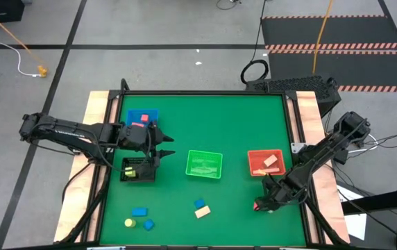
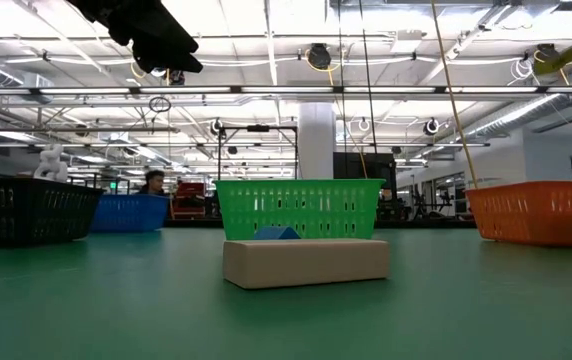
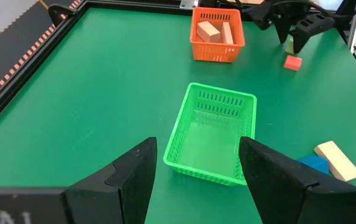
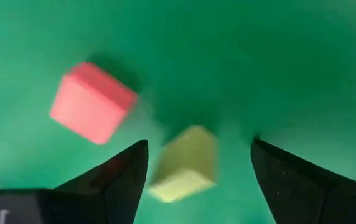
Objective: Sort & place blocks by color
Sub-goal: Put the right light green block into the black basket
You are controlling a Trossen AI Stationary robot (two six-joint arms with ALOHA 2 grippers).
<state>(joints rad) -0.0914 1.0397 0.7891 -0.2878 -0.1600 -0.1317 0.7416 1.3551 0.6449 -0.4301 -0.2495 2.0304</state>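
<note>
My right gripper [image 4: 196, 177] [image 1: 263, 202] hangs open near the table's front right, pointing steeply down. A yellow block [image 4: 187, 163] lies on the green mat between its fingers, apart from both. A pink block [image 4: 91, 102] [image 1: 257, 205] lies just beside it. My left gripper [image 3: 196, 180] [image 1: 164, 147] is open and holds nothing, up above the mat between the black and green bins. More blocks lie near the front edge: a tan bar [image 1: 203, 212] against a blue one [image 1: 199, 204], two other blue ones [image 1: 139, 212] and a yellow one [image 1: 128, 223].
Four bins stand in the table's middle band: blue [image 1: 143, 117] holding a pink block, black with yellow pieces, green [image 1: 204, 164], and red [image 1: 264, 162] holding tan blocks. A person shows far behind the table [image 2: 152, 182].
</note>
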